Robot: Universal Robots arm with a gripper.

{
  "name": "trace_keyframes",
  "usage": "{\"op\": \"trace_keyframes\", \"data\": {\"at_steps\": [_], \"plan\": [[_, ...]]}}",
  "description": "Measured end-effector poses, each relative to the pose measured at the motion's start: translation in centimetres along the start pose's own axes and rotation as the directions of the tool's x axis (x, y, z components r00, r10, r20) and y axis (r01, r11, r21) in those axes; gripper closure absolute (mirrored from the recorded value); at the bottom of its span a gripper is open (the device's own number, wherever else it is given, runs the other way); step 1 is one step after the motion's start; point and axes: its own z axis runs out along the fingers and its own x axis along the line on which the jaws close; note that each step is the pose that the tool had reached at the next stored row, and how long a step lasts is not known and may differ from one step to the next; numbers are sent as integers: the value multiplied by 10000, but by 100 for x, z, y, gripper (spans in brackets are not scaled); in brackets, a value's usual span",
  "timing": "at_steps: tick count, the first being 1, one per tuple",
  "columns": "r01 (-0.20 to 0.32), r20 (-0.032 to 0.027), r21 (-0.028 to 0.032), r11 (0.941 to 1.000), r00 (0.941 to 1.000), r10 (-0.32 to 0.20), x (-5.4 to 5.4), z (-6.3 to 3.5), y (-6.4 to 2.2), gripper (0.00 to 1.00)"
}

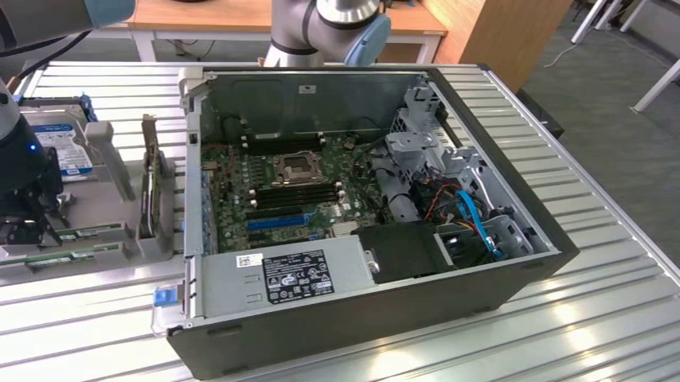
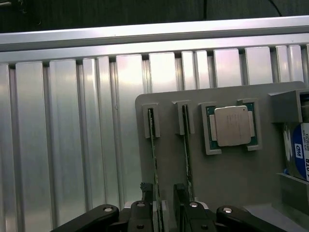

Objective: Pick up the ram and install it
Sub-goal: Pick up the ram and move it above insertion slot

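Note:
Two green ram sticks stand on edge in slots of a grey holder tray point(image 2: 231, 193). One ram stick point(image 2: 154, 150) runs down into the gap between my fingers, close to one finger point(image 2: 147, 195). The other ram stick point(image 2: 186, 150) passes behind the second finger point(image 2: 181, 195). My gripper point(image 2: 164, 205) is open and low over the tray, holding nothing. In the exterior view the gripper point(image 1: 30, 227) hangs over the tray at that view's left, right at the ram sticks point(image 1: 87, 233). The open computer case point(image 1: 351, 318) shows its motherboard with dark memory slots point(image 1: 302, 191).
On the tray lie a square silver processor chip point(image 2: 231, 125) and a blue-labelled hard drive point(image 2: 298, 154), also seen as the hard drive point(image 1: 62, 143). An expansion card point(image 1: 149, 183) stands upright beside the case. Everything rests on a ribbed metal table point(image 2: 72, 135).

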Motion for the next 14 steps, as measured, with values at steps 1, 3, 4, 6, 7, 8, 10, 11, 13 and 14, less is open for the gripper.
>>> {"op": "trace_keyframes", "data": {"at_steps": [1,3,4,6,7,8,10,11,13,14], "plan": [[65,-4,-3,10000,10000,-65,1,0,0,69],[222,-11,-7,9998,9998,-222,1,1,0,69],[292,-13,-7,9996,9996,-292,0,2,-1,69],[367,-16,-9,9993,9993,-367,0,2,-1,69],[367,-17,-9,9993,9993,-367,0,2,0,69],[367,-17,-9,9993,9993,-367,0,2,0,69],[368,-13,-5,9993,9993,-368,2,18,-1,69],[371,-16,-7,9993,9993,-371,5,29,-1,69],[384,-17,-8,9993,9993,-384,13,60,-4,69],[389,-17,-9,9992,9992,-389,17,75,-5,69]]}}
